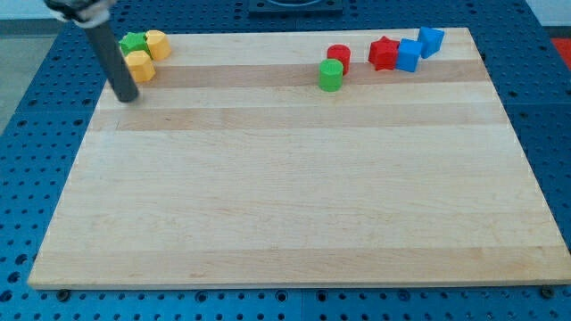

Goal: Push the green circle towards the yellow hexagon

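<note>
The green circle stands near the view's top, right of centre, touching a red cylinder just above it. Two yellow blocks sit at the view's top left: one below the other, with a green star-like block beside them; which yellow one is the hexagon I cannot tell for sure. My tip is moving low over the board just below and left of the lower yellow block, far left of the green circle.
A red star, a blue block and another blue block cluster at the view's top right. The wooden board lies on a blue perforated table.
</note>
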Action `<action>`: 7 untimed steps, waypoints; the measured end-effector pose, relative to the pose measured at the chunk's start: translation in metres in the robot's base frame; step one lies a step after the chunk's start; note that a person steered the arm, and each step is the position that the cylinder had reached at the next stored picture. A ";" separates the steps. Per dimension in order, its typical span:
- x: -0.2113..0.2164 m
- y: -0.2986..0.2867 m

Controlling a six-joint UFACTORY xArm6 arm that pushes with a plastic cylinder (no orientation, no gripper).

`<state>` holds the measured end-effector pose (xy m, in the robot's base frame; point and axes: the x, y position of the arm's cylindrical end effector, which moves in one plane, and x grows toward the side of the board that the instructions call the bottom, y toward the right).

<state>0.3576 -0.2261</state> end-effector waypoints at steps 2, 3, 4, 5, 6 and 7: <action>0.050 0.215; 0.024 0.317; 0.000 0.346; -0.029 0.343; -0.046 0.321; -0.054 0.280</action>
<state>0.3040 0.0535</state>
